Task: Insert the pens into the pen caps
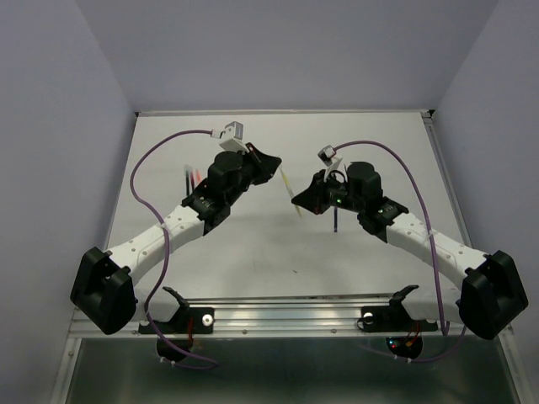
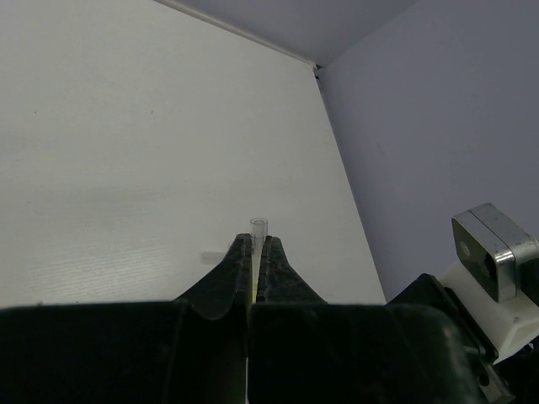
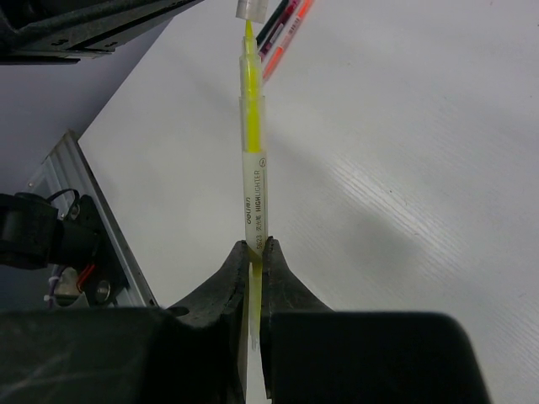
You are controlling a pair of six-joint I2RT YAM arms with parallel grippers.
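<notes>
My right gripper (image 3: 253, 244) is shut on the tail of a yellow pen (image 3: 252, 160) and holds it above the table. The pen's tip points at a pale translucent cap (image 3: 251, 8) at the top edge of the right wrist view. I cannot tell whether the tip is inside the cap's mouth. My left gripper (image 2: 256, 240) is shut on that cap (image 2: 258, 225), whose open end sticks out past the fingertips. In the top view the left gripper (image 1: 274, 162) and right gripper (image 1: 299, 200) face each other mid-table, with the yellow pen (image 1: 290, 189) between them.
Dark and red pens (image 1: 190, 178) lie on the table to the left, behind the left arm. They show with an orange-pink one in the right wrist view (image 3: 286, 29). A dark blue pen (image 1: 336, 220) lies by the right arm. Walls stand close on three sides.
</notes>
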